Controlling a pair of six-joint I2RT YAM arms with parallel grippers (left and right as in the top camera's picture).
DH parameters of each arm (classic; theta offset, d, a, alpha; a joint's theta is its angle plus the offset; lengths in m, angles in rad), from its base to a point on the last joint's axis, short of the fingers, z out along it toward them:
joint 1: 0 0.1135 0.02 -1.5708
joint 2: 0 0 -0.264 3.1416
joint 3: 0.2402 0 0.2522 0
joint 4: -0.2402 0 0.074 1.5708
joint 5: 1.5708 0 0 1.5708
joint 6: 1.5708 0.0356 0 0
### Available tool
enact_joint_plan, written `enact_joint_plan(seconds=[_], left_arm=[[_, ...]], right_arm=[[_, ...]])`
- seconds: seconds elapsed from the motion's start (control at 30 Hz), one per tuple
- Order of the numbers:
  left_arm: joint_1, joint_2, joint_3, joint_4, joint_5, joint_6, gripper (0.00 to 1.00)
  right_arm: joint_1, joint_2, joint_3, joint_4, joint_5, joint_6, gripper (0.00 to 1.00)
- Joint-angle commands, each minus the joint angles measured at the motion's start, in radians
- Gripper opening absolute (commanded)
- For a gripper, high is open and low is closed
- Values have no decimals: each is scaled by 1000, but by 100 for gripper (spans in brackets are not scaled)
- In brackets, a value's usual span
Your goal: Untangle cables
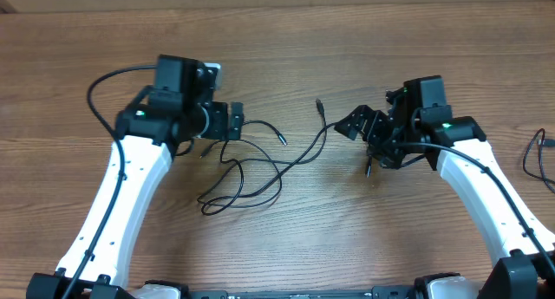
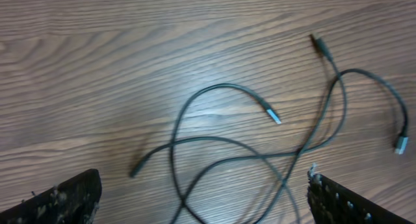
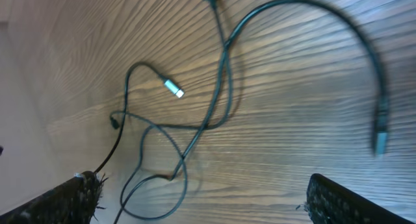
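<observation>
Overhead, 12 o'clock = far edge of the table.

- The cables lay loose on the wood at mid-table, between the two arms. Nothing was lifted.
- The left gripper had its jaws spread wide and held nothing. The right gripper was the same.
- The crossings of the tangle sat at about 5 o'clock from the left gripper, close by, and at about 8 o'clock from the right gripper, farther off. The left arm was nearer the knot.
- The sprawl's long axis ran diagonally, from 8 o'clock to 2 o'clock.
- The silver-tipped plug lay just off the left gripper at about 4 o'clock, tip pointing toward 4 to 5 o'clock.
- The dark plug was the far end, tip toward 11 to 12 o'clock. It lay at about 10 o'clock from the right gripper.
- Another plug end lay under the right wrist.

My read: no grasp had started. The left arm suits pinning the knot and the right arm suits drawing the dark plug out along the axis.
</observation>
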Motion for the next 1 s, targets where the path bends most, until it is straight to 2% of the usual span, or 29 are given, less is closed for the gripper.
enact_joint_plan(seconds=[0.0,0.23,0.33,0.53,0.7,0.97], left_arm=[[25,4,10,-13,48,134,100],[27,4,10,-35,55,366,100],[31,4,10,-57,105,494,100],[100,4,10,-65,133,515,100],[188,5,9,-91,232,598,100],[288,5,9,-136,235,607,99]], right_arm=[[47,1,-3,18,-5,81,100],[189,5,-3,98,-3,203,100],[266,5,-3,142,-2,238,100],[427,12,-3,199,66,326,100],[537,21,-3,267,90,358,100],[678,22,-3,301,219,436,99]])
